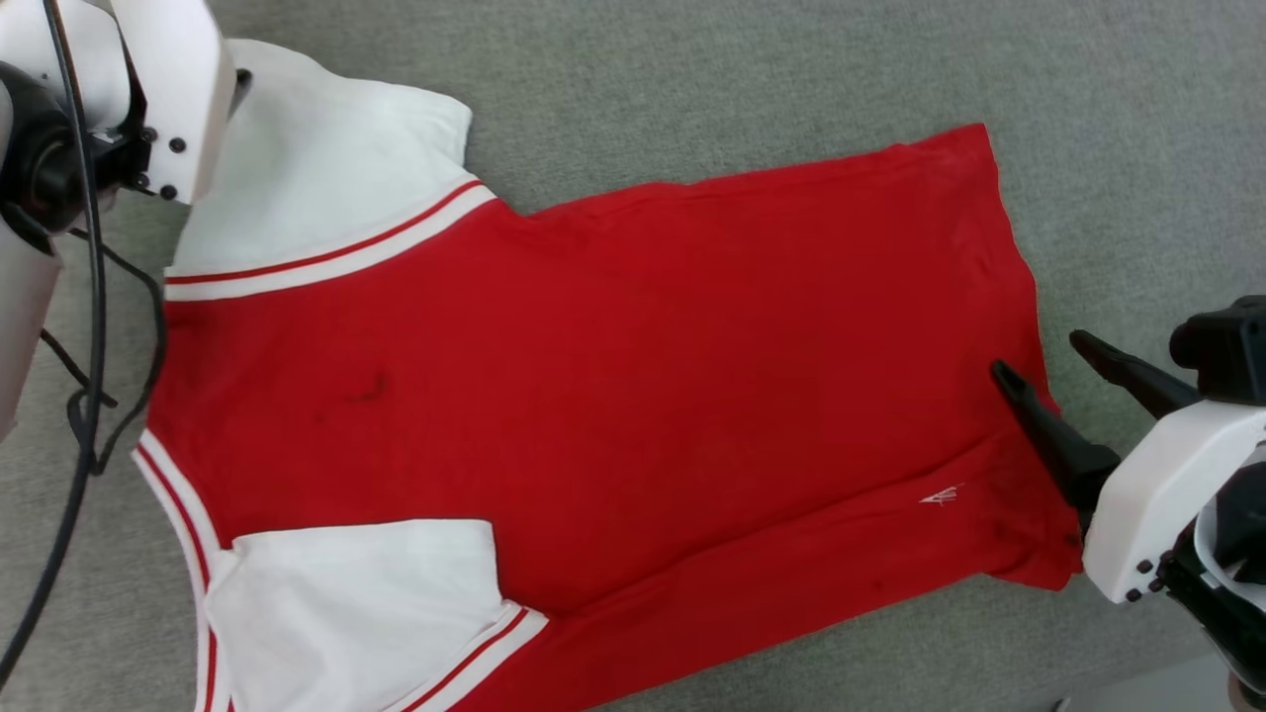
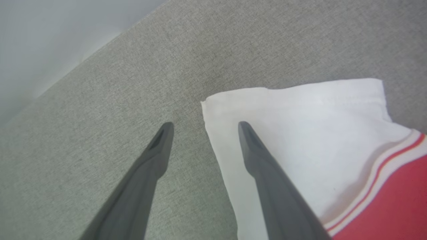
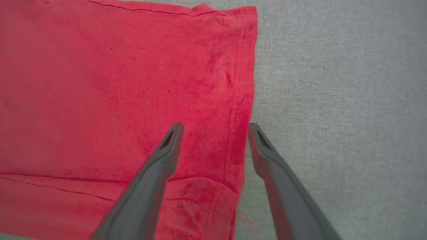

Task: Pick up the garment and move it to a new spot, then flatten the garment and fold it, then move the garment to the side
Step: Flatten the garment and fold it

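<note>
Red shirt [image 1: 613, 376] lying flat on the grey worktop [image 1: 692, 79]
Both sets of fingers are spread, pinching nothing: the left gripper [image 2: 203, 125] straddles a white sleeve [image 2: 300, 116] edge, the right gripper [image 1: 1039, 356] straddles the hem [image 3: 247, 66] (one finger over cloth, one over worktop).

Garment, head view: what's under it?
The grey cloth surface shows along the edges of the garment, so it lies on that. Anything else beneath it, and the shirt's down-facing side, is covered.
</note>
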`<state>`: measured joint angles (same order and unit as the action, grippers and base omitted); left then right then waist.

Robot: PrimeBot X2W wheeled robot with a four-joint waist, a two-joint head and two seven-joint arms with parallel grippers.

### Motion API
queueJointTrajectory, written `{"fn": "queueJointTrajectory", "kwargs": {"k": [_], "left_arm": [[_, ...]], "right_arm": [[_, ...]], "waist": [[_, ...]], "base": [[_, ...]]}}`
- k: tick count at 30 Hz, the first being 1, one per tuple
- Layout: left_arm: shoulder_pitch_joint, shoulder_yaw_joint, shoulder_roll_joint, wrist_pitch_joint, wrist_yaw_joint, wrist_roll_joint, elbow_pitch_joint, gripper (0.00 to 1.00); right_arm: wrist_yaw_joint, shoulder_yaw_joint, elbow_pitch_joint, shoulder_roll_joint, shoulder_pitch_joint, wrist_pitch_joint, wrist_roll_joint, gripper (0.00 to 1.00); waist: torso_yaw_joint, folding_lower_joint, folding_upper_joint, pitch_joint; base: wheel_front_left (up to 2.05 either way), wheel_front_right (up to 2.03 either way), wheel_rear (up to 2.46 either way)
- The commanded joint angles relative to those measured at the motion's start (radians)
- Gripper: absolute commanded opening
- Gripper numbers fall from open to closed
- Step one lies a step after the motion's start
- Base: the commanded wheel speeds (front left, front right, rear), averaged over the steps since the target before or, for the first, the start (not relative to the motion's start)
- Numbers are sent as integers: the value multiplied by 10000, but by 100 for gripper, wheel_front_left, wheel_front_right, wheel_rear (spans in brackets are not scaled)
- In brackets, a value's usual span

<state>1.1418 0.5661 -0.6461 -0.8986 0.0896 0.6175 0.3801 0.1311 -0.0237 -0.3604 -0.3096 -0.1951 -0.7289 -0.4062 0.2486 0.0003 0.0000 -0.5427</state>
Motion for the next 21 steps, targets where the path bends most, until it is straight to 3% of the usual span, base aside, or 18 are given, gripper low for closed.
{"fn": "queueJointTrajectory", "kwargs": {"k": [1,6,10,12,13,21], "left_arm": [[258,81,7,80,58,-167,262,100],[531,129,222,406,42,-244,1031,100],[216,145,541,-177,132,362,1715,100],[53,127,640,-494,165,675,1929,25],[0,117,676,-552,183,781,1972,0],[-83,-265,912,515,128,1113,1878,0]], "right_arm": [[-9,-75,62,109,-184,118,-109,100],[-9,-198,286,222,-217,337,-158,100],[-9,-362,402,168,-190,420,-242,100],[-10,-389,436,134,-227,445,-282,100],[-10,-381,445,116,-262,456,-294,100],[-10,-96,469,-124,-385,259,-364,100]], "waist": [[169,-3,0,-212],[233,-3,0,-430],[225,-3,0,-486],[219,-3,0,-489],[210,-3,0,-488],[-89,-3,0,-44]], "base": [[0,0,0],[0,0,0],[0,0,0],[0,0,0],[0,0,0],[0,0,0]]}}
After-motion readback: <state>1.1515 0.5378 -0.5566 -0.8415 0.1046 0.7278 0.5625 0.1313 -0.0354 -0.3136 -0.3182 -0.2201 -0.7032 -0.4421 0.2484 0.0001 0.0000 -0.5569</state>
